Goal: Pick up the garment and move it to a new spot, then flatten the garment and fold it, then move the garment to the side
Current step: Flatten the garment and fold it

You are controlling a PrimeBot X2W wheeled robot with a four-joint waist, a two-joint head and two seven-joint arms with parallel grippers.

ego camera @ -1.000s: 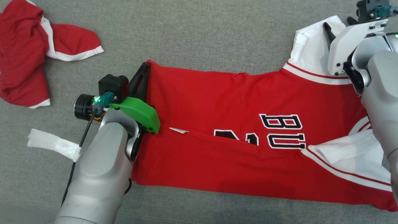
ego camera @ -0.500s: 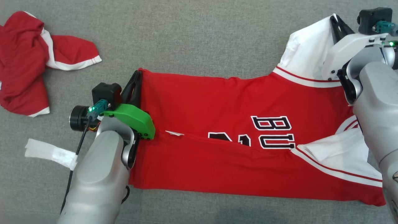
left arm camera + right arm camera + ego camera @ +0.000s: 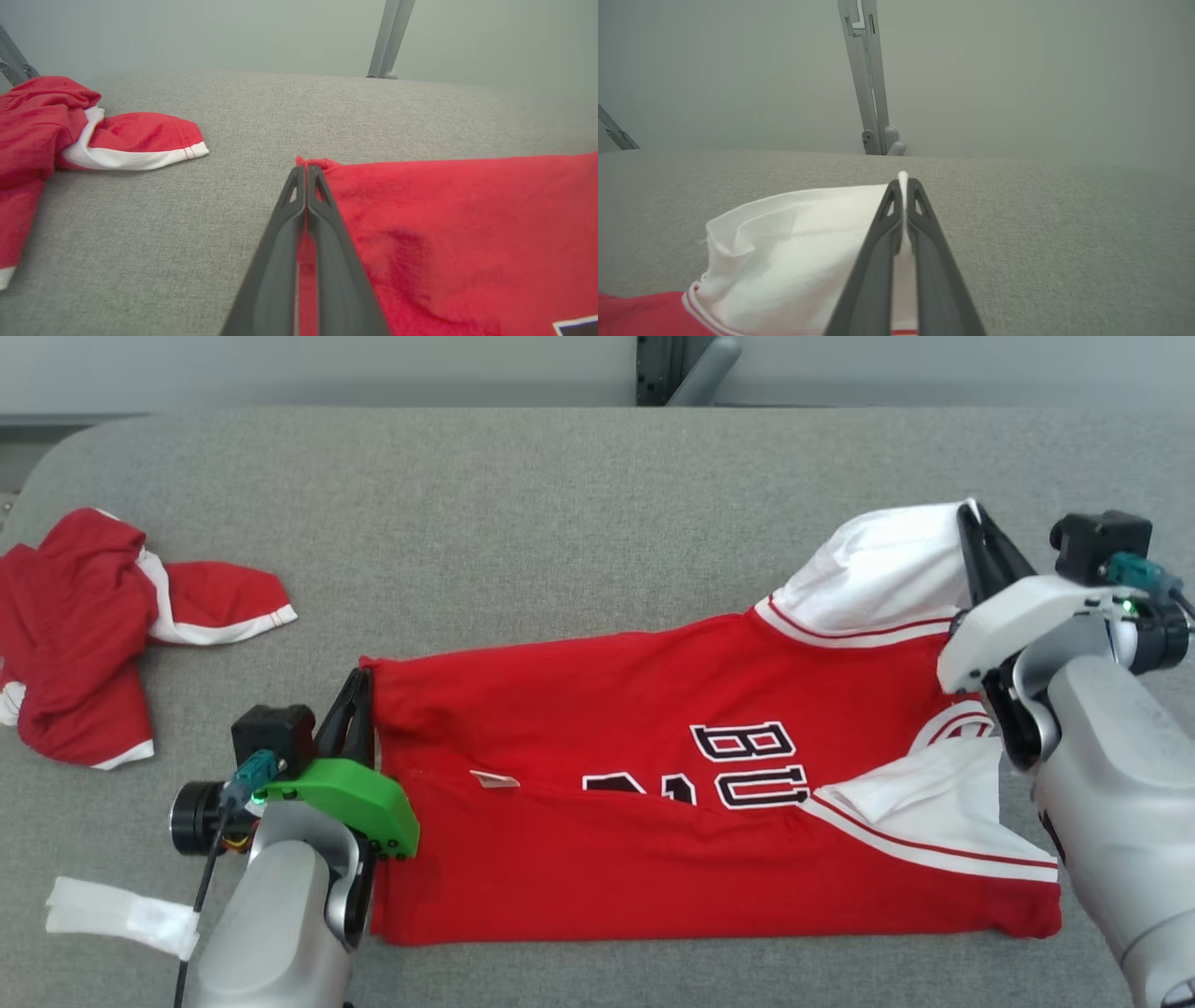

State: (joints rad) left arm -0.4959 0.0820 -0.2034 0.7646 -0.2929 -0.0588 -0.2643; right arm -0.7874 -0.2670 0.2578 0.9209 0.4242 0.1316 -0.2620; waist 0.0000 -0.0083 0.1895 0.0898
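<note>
Garment (image 3: 607,728) spans left-right, sleeves rightward; left pincer (image 3: 360,679) grips hem, right pincer (image 3: 967,515) grips sleeve.

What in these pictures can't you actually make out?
- Head view: the black-and-white lettering on the red jersey with white sleeves shows "BU" and part of a numeral. The jersey's own folded-over lower layer hides the rest.
- Head view: the small white tag on the jersey is too small to read.
- Head view: the crumpled red-and-white garment is cut off by the left edge.
</note>
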